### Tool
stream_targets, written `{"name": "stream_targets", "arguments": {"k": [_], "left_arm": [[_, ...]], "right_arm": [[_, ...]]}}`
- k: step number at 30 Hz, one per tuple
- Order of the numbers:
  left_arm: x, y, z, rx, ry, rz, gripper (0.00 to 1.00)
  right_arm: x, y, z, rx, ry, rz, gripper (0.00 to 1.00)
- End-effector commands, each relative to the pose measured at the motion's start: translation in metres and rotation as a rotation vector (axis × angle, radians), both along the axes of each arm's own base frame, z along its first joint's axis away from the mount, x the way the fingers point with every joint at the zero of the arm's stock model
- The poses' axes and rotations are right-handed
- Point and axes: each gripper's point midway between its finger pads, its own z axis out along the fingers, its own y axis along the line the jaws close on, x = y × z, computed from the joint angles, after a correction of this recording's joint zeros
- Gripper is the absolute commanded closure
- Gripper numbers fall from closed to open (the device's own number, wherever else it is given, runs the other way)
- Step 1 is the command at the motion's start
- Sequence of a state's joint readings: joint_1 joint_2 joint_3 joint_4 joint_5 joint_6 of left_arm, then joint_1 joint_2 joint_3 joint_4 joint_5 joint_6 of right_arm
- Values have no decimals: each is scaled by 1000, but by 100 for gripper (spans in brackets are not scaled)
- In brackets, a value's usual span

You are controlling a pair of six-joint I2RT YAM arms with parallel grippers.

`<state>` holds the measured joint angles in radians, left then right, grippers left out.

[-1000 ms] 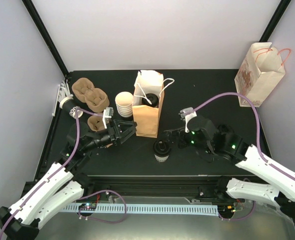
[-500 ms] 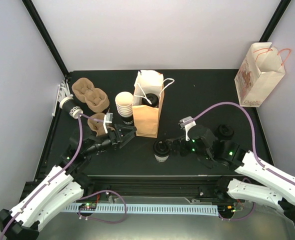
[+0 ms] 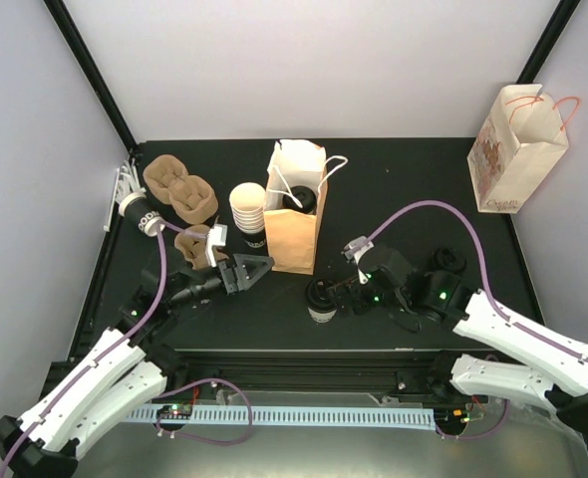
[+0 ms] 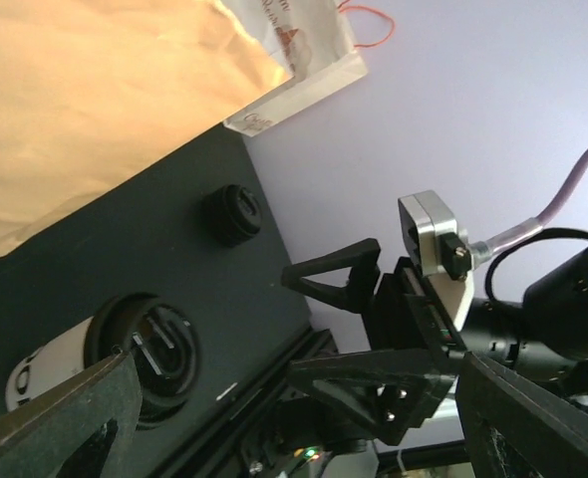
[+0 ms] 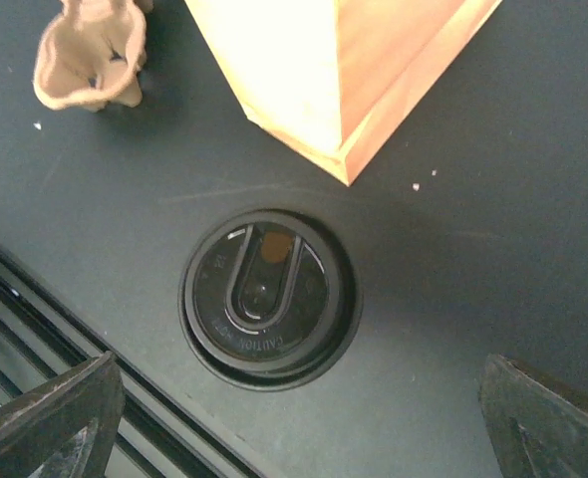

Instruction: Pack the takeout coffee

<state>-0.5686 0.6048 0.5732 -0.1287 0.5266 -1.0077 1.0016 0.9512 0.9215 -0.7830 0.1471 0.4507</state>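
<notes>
One takeout coffee (image 3: 321,300), a white cup with a black lid (image 5: 267,297), stands on the black table in front of the brown paper bag (image 3: 296,227). Another black lid (image 3: 296,199) shows inside the bag's open top. My right gripper (image 3: 342,296) is open just right of the standing cup, and the lid lies ahead of its spread fingers in the right wrist view. My left gripper (image 3: 250,269) is open and holds nothing, left of the bag; its camera sees the same cup (image 4: 143,355) and the right gripper (image 4: 346,329) beyond it.
A stack of lidless white cups (image 3: 246,211) stands left of the bag. Brown pulp carriers (image 3: 179,187) and a smaller one (image 3: 196,242) lie at the left, with a cup on its side (image 3: 140,212). A loose lid (image 3: 445,261) and a printed bag (image 3: 518,149) are to the right.
My right gripper has swung left and come up beside the standing cup. The left gripper has pulled back a little toward the near edge and opened slightly wider.
</notes>
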Motion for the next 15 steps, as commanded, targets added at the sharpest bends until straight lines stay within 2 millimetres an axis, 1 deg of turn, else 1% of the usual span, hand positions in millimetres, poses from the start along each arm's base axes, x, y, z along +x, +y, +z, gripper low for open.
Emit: {"name": "stream_targets", "arguments": {"k": [1,4,7,8,9,10,12,15], "left_arm": [[4,0,-24,80,-19,-3,11],[4,-1,-35,127,-32,-18,12],[9,2,-44,195,-54,-5,11],[11,4,-49,212,-44,6,12],[11,4,-54,227,-42,5,12],[11,3,-58,238,-45,-6,12],[9,1,-69,253,-35,-28,14],[5,-7,-90,228,21,-75,21]], "right_arm": [[-8,4,-18,-56,91,10,0],[-8,13,-28,-137,94,-1,0],[-7,33,-33,-153,103,28,0],[-5,39,-34,-162,103,30,2],[-2,43,-35,-177,100,22,6],[2,46,-35,-193,100,11,7],[7,50,-37,-226,97,0,7],[12,53,-40,-259,98,-17,10]]}}
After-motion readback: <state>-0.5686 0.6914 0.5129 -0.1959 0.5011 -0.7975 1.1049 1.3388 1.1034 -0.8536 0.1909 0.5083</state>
